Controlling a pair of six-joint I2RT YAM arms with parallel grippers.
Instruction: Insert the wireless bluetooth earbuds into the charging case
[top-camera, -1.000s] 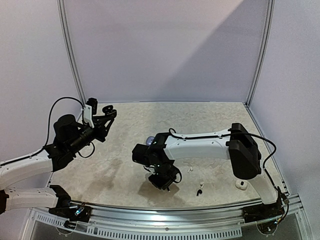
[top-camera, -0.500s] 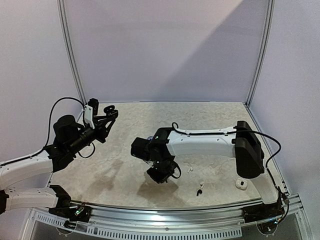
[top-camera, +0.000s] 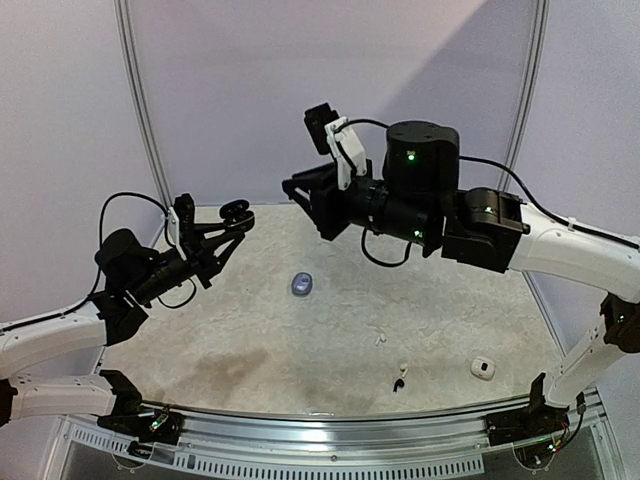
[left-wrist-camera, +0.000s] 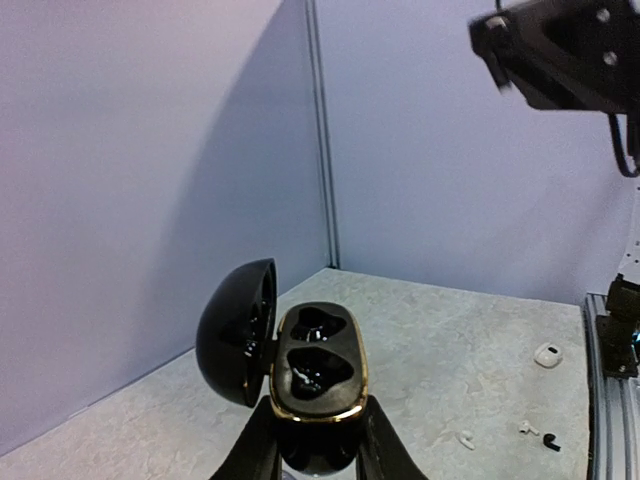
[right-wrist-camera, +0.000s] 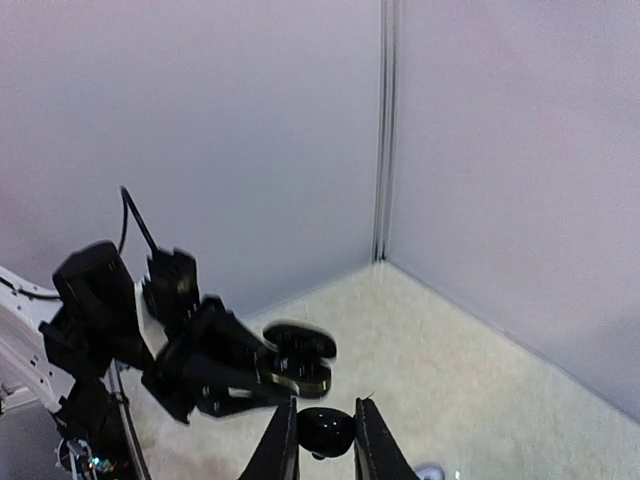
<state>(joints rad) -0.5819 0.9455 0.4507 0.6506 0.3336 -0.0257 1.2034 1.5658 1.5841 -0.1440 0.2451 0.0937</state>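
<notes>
Beige tabletop, lilac walls, open black charging case clamped by left gripper, black earbud pinched in right gripper, loose earbuds near front edge.

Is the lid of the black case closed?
No, the black charging case held in the left gripper has its lid swung open beside its two pockets.

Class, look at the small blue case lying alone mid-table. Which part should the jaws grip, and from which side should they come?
Grip the blue case across its two opposite side edges, coming straight down from above. It lies flat on the table, low and rounded, with nothing close beside it, so its sides likely give the only hold.
</notes>
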